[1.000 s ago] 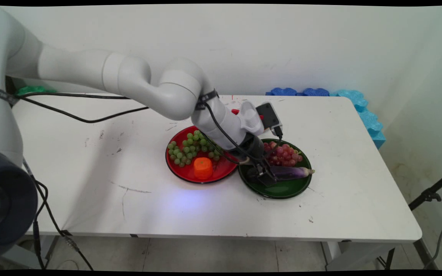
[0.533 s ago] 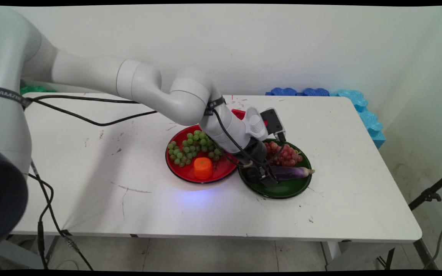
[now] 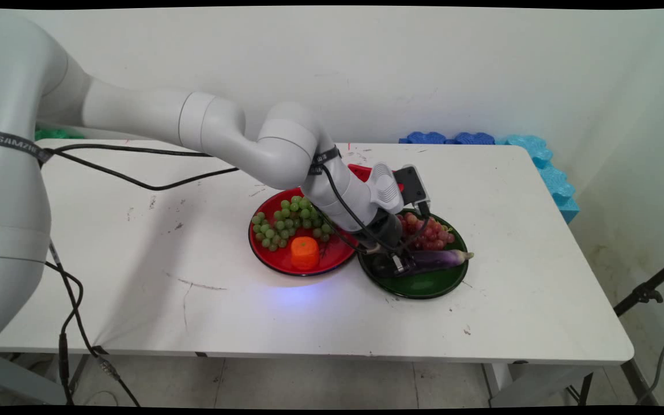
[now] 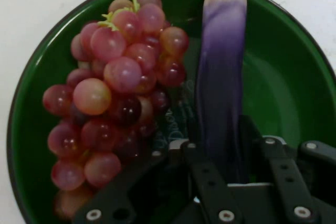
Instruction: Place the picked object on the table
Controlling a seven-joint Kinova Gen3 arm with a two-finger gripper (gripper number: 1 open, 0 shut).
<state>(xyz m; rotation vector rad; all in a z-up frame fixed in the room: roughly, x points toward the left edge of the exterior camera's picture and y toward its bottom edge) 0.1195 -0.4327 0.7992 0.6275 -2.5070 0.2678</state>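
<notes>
I see the white surface (image 3: 510, 242) carrying two plates that touch side by side near its middle, with blue foam pieces (image 3: 539, 155) along its far right edge. The arm (image 3: 222, 124) comes in from the left, crosses above the far side of the red plate (image 3: 332, 259) and bends steeply down at the wrist, so the hand leans down and to the right over the green plate (image 3: 430, 285) (image 4: 283, 93).

On the red plate lie a bunch of green grapes (image 3: 286, 222) and, on the near side, an orange block (image 3: 305, 252). On the green plate the red grapes (image 3: 427, 230) (image 4: 115, 93) fill the far side, and the eggplant (image 3: 438, 259) (image 4: 220, 77) lies across the near side just beside them, its pale tip toward the right rim.

The gripper (image 3: 399, 264) (image 4: 220, 150) is down inside the green plate at the eggplant's left end. From the hand view I judge the jaws narrow, pressed against both flanks of the eggplant and holding it, with the eggplant low on the plate.
</notes>
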